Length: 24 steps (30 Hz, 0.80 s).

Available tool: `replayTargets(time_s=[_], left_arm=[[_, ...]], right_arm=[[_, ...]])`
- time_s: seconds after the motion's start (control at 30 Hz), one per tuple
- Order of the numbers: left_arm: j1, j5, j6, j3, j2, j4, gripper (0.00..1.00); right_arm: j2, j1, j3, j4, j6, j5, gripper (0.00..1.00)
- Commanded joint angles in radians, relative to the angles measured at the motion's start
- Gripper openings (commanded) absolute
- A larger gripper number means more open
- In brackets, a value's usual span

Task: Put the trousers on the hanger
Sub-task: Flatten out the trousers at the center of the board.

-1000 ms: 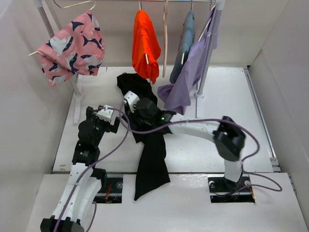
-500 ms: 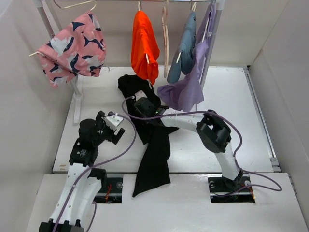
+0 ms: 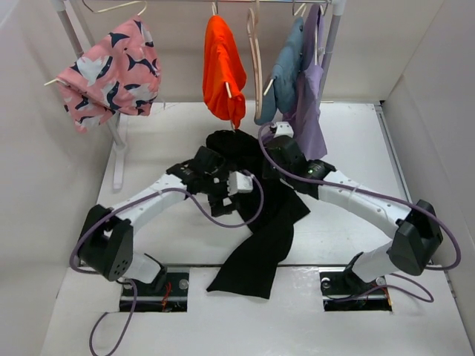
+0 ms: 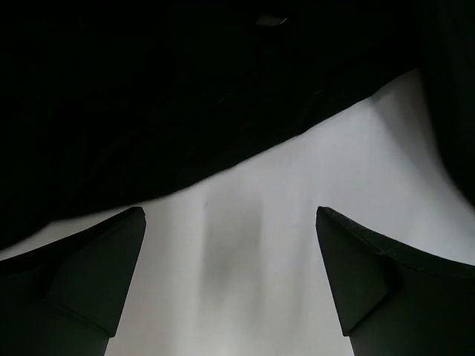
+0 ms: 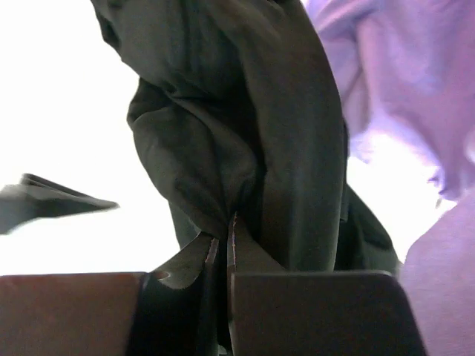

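Trousers [image 3: 271, 230] of plain black fabric sprawl on the white worktop [image 3: 356, 141]. Our right jaws have just clamped a bunched fold below the pale beige curved hanger [image 3: 257, 67], while our left jaws, apart, have swung alongside to help.

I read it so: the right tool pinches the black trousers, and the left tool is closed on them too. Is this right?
Not quite. The right tool does pinch the trousers, but the left tool is open: the left wrist view shows only bare table between its jaws.
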Motion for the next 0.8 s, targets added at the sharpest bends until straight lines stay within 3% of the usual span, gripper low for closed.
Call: replayTargets(time_s=[0.0,0.17,0.43,0.53,0.63,0.67,0.73,0.77], left_arm=[[-0.085,0.117,0.107,0.049,0.039,-0.013,0.99],[-0.246,0.139,0.276,0.008,0.119,-0.053,1.0],[-0.352,0.235,0.57,0.146,0.308,-0.262,1.0],[-0.376,0.286,0.566,0.135,0.337,-0.262,1.0],[-0.387,0.307,0.495,0.124,0.364,-0.222,0.71],[-0.399,0.317,0.477,0.112,0.38,-0.21,0.44],[-0.4,0.329,0.428,0.112,0.38,-0.181,0.1],[-0.4,0.34,0.402,0.112,0.38,-0.18,0.0]], right_arm=[[-0.033,-0.042,0.019,0.006,0.095,-0.042,0.0],[-0.056,-0.137,0.039,0.036,0.144,-0.09,0.0],[0.006,-0.201,0.098,0.01,0.123,-0.088,0.0],[0.006,-0.212,0.098,0.033,0.123,-0.106,0.0],[0.006,-0.222,0.098,0.033,0.109,-0.107,0.0],[0.006,-0.222,0.098,0.024,0.097,-0.107,0.0],[0.006,-0.222,0.087,0.024,0.087,-0.097,0.0],[-0.003,-0.222,0.087,0.024,0.087,-0.097,0.0]])
